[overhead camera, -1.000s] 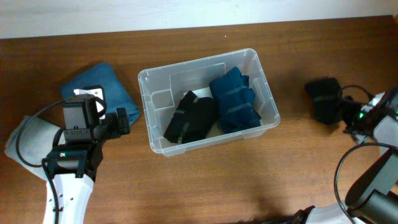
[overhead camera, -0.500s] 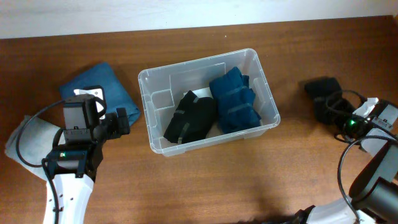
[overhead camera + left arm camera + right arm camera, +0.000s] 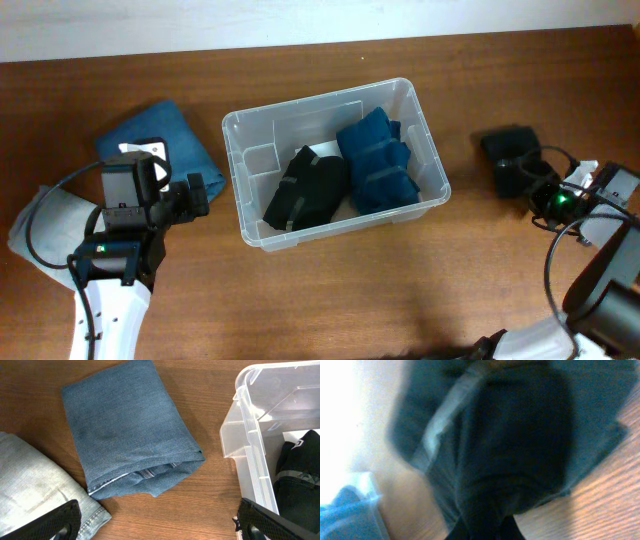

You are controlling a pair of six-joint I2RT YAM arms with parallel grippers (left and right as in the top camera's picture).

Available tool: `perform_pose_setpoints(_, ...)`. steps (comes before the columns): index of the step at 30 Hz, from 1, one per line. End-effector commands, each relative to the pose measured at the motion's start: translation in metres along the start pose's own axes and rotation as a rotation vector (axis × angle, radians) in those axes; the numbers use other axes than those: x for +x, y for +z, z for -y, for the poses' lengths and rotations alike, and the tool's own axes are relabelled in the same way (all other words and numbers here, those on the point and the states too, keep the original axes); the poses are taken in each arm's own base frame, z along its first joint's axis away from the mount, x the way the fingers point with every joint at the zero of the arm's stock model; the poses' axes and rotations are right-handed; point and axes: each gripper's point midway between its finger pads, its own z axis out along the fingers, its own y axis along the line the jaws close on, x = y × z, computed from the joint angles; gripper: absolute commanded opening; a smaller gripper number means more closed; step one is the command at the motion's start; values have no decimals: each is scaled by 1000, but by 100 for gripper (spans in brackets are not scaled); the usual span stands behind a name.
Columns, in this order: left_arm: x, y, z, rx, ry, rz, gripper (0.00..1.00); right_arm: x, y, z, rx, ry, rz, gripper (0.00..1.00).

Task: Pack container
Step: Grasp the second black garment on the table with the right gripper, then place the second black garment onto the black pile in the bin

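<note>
Nearest the robot, the left gripper [image 3: 160, 522] hovers low over the wooden table [image 3: 330, 290]. Its jaws are spread wide and hold nothing. Below it lie a pale denim piece [image 3: 35, 480] on its left and folded blue jeans [image 3: 125, 425] just beyond, the two overlapping at a corner.

On the other side, the right gripper [image 3: 540, 192] is at a black bundle [image 3: 508, 160] of cloth. The right wrist view is badly blurred, but the cloth gathers to a pinch at the bottom edge. The jaws there look closed on a fold of it.

Between the arms, mid-table, stands the container [image 3: 318, 98], upright and open-topped, with the jeans near its left wall. Inside it, a black folded garment [image 3: 305, 190] lies against a dark blue folded garment [image 3: 378, 160], which fills the right half.
</note>
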Motion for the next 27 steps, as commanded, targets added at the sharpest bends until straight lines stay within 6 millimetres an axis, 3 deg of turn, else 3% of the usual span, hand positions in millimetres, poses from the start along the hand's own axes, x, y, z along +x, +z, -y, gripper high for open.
perform_pose_setpoints(1, -8, -3, -1, -8, -9, 19, 99, -46, -56, -86, -143, -187, 140, 4)
perform_pose_setpoints(4, -8, -3, -1, -8, -9, 19, 99, -56, -99, -143, -192, -308, 211, 4)
perform_pose_setpoints(7, -8, -3, -1, -8, -9, 19, 99, -51, -143, -208, -259, -464, 266, 4)
perform_pose_setpoints(10, -8, -3, -1, -8, -9, 19, 99, -26, -168, -265, -342, -579, 262, 4)
perform_pose_setpoints(12, -8, -3, -1, -8, -9, 19, 99, -2, -171, -294, -399, -639, 220, 4)
perform_pose_setpoints(13, -8, -3, -1, -8, -9, 19, 99, 24, -166, -314, -447, -682, 160, 4)
perform_pose_setpoints(18, -8, -3, -1, -8, -9, 19, 99, 117, -123, -349, -515, -785, -96, 4)
perform_pose_setpoints(24, -8, -3, -1, -8, -9, 19, 99, 226, -60, -364, -537, -939, -363, 4)
perform_pose_setpoints(27, -8, -3, -1, -8, -9, 19, 99, 264, -32, -367, -554, -979, -444, 4)
